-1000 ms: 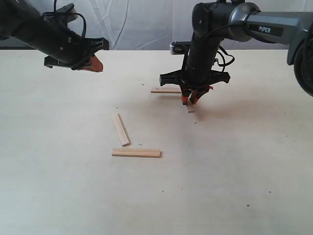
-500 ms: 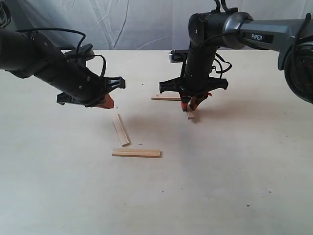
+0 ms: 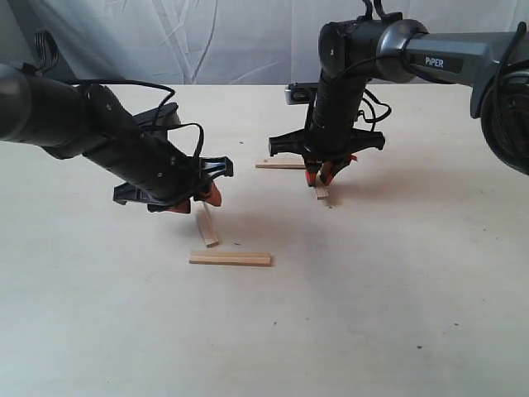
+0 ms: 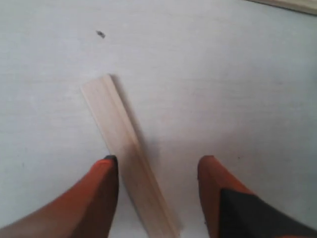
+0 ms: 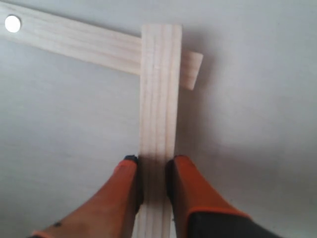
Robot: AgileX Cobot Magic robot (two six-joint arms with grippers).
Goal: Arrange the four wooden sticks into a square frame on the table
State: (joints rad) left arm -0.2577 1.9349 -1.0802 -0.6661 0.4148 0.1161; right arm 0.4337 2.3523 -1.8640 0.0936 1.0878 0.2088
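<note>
A pale, speckled table (image 3: 397, 331) is backed by wrinkled white cloth (image 3: 248, 41). At left, the left gripper (image 3: 193, 203) is spread wide astride a flat, slim slanted stick (image 3: 207, 225), its long axis run from eleven to five o'clock. A level stick (image 3: 230, 259) lies beyond at five o'clock. At right, the right gripper (image 5: 154, 159) is clamped on the held stick (image 5: 158, 89), which is crossed over the far stick (image 5: 74, 39) near its end.

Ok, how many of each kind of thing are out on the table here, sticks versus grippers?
wooden sticks: 4 (front stick, slanted stick between the open left fingers, far stick, held stick lying across the far stick's end)
grippers: 2 (left gripper, right gripper)
Total: 6
</note>
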